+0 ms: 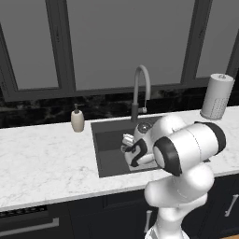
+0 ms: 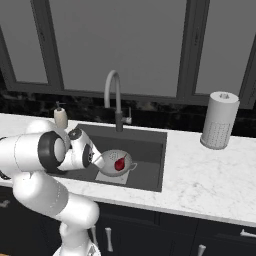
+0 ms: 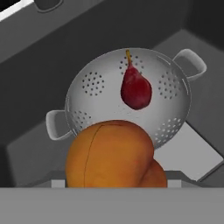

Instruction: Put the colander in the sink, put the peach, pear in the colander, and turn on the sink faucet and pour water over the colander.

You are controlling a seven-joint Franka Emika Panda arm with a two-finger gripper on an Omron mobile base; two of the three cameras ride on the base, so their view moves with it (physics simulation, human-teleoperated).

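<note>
Nearest my hand camera sits one peach [image 3: 111, 155], close against the lens at the gripper [image 3: 114, 183], whose fingertips show on either side of it; I read it as grasped between jaws spread fairly wide. Beyond it I count one colander [image 3: 100, 87] resting on the sink [image 2: 150, 145] floor, with one pear [image 3: 136, 89] lying inside it. One sink faucet [image 2: 114, 95] stands behind the basin, and on the desk [image 2: 210, 175] one paper-towel roll [image 2: 219, 120] and one soap bottle [image 1: 77, 119].

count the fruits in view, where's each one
2. The pear lies inside the colander in the sink. The peach sits close to the hand camera, at the gripper, above the colander's near rim.
</note>
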